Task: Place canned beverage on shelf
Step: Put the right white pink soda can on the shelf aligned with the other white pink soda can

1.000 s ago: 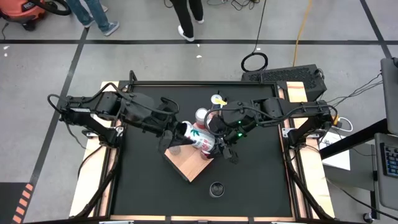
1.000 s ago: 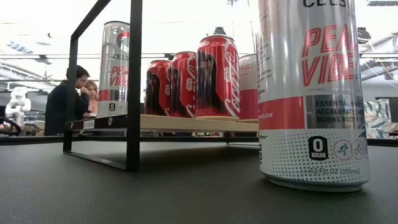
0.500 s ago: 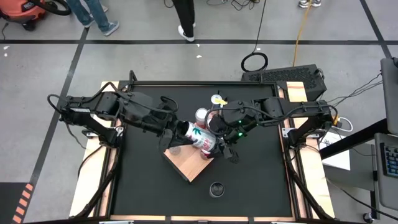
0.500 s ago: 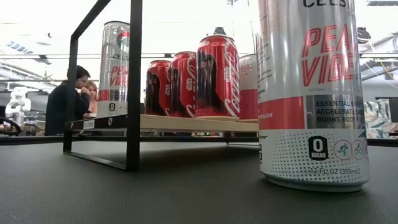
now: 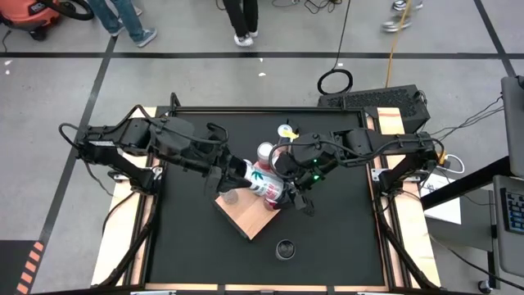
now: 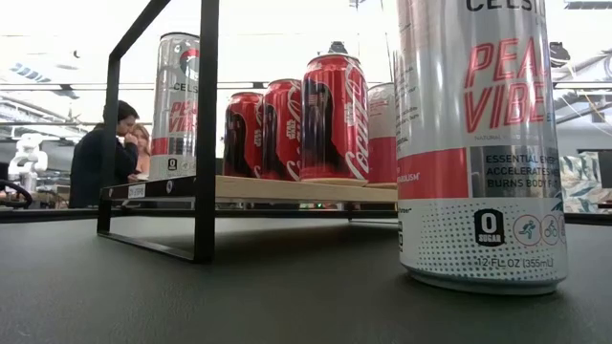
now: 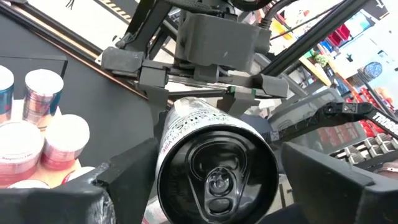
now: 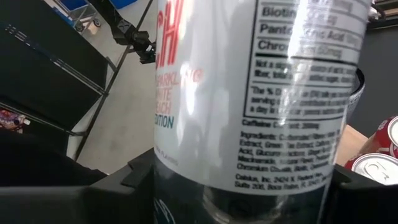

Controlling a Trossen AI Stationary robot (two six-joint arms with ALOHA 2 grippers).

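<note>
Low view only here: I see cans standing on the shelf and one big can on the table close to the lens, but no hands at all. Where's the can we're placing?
Observer: In the high view a white can lies tipped on its side over the shelf, between both hands.
Operator: Who has it?
Observer: The right hand is clamped around its far end, as the left wrist view shows.
Operator: And the left?
Observer: The left hand sits at the can's top end with its fingers spread; a gap shows beside the can.
</note>
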